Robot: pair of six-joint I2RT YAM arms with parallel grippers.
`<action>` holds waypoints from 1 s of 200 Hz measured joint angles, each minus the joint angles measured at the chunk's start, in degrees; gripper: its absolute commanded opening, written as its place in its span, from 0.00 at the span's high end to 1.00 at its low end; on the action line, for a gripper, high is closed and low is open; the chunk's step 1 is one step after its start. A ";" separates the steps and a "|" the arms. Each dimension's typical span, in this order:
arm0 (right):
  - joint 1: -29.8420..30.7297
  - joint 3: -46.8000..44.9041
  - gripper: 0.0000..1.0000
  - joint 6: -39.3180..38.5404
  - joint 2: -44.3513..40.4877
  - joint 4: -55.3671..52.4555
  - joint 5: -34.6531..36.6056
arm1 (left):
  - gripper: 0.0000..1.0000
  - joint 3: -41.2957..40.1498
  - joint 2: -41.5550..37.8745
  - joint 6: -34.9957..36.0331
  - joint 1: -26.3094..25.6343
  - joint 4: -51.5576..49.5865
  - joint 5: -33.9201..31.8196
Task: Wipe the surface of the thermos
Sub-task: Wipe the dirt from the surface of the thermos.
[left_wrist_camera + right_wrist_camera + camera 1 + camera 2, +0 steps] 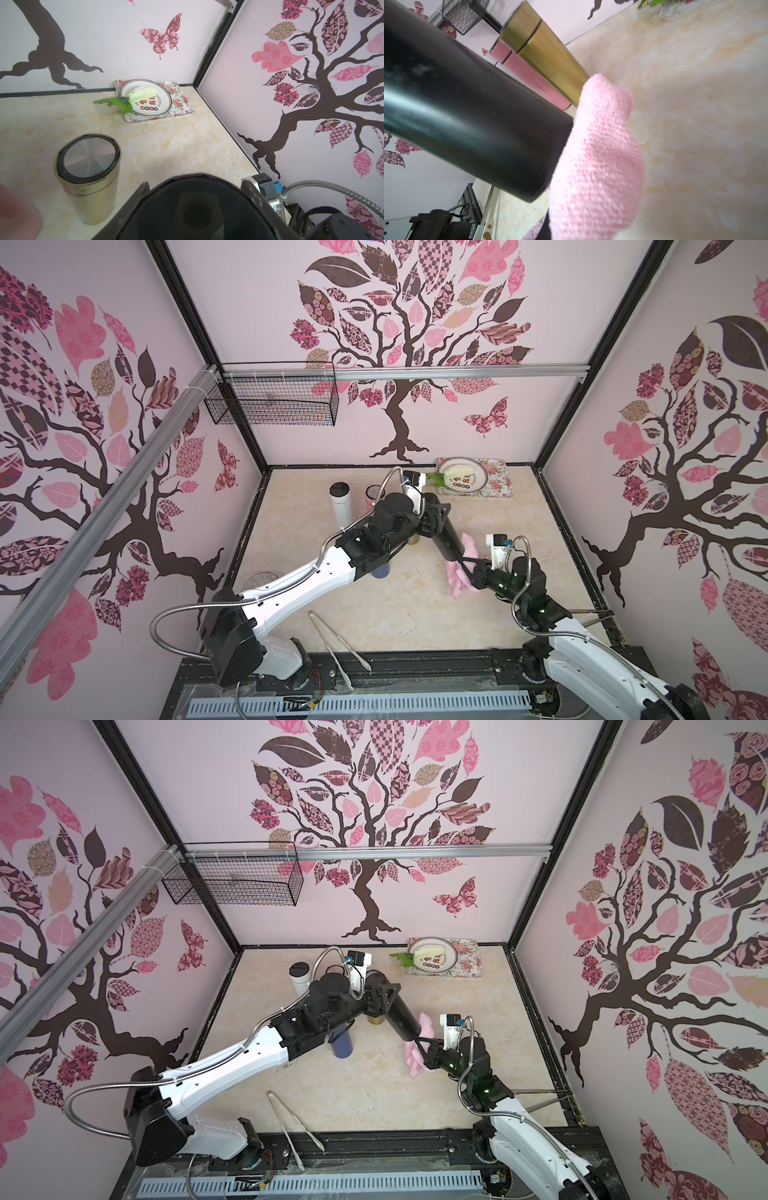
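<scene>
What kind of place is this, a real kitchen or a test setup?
Probably a robot test booth dressed as a kitchen: black frame posts around decal walls, robot arms mounted by a marble-look counter, a plate on a floral tray.

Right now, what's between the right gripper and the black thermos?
The pink cloth, held by the right gripper against the black thermos; right wrist view shows it.

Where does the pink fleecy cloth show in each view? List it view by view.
Top view: pink fleecy cloth, right of centre, below mid-height.
Top view: near centre, below mid-height.
Left wrist: not in it.
Right wrist: lower middle, filling much of the frame.
Shared landmark: black cylindrical thermos, in all four, its end against the cloth.
</scene>
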 measured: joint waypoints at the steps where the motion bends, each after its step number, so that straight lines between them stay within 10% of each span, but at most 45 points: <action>1: -0.04 0.04 1.00 0.00 -0.15 0.00 0.07 | 1.00 0.00 -0.07 0.02 0.00 -0.07 0.04; 200: -1.60 -3.30 1.00 7.02 8.39 11.19 -3.50 | 1.00 5.84 8.74 2.36 -0.11 2.27 -0.17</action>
